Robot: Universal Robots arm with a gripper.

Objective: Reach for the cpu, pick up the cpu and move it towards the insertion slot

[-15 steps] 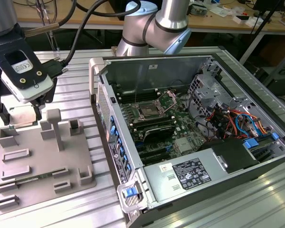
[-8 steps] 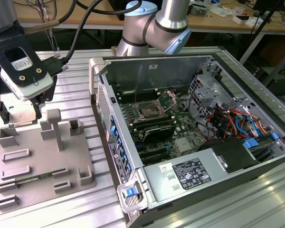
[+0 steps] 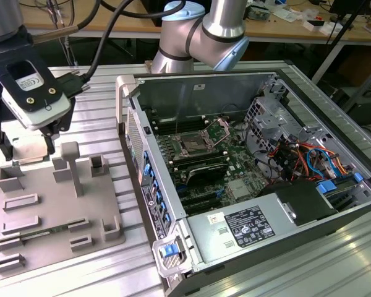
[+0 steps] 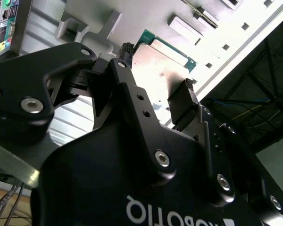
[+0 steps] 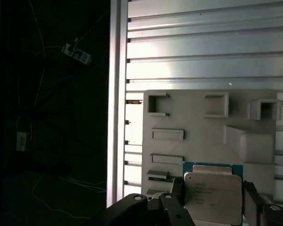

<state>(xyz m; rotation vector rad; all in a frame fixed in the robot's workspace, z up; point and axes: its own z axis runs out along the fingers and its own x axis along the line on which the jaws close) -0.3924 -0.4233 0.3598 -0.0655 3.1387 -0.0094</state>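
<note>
Gripper (image 4: pixel 158 70) is over the grey tray (image 3: pixel 49 210) at the exterior view's left, with its fingers (image 5: pixel 178 193) pressed on two opposite edges of the cpu (image 5: pixel 212 195). The reach looks done and the grasp made. The chip has cleared the tray. The insertion slot (image 3: pixel 191 145) in the open computer case (image 3: pixel 198 93) is well apart, so the whole carry is left.

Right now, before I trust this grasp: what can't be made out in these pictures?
The cpu: one edge cut off by the frame in the first wrist view; the end effector covers part in the second wrist view.
The insertion slot: contacts too small in the exterior view.
</note>
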